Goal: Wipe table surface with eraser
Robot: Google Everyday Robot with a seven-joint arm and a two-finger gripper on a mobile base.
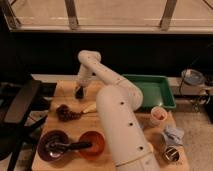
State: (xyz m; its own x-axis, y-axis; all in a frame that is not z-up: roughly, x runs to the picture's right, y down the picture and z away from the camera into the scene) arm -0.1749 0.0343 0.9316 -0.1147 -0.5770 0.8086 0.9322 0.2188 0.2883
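- My gripper [78, 92] hangs at the end of my white arm [107, 80], low over the far left part of the table surface [67, 126], close to its back edge.
- A small dark block shows at the tip, likely the eraser [78, 93]; I cannot tell whether it touches the wood.
- Nearer the camera from it lies a dark clump of grapes [67, 113], and just to their right a pale yellowish piece [90, 108] rests on the wood.
- At the front left stand two bowls side by side: a dark purple bowl [51, 146] and an orange bowl [93, 143], with a dark utensil [70, 146] lying across them.
- To the right of my arm, a green tray [152, 91] sits at the back right.
- In front of the tray stands a small pale cup [158, 115], then a crumpled blue-grey cloth [173, 135], then a small round metal container [171, 154] at the front right corner.
- A black chair [19, 102] stands off the table's left side.
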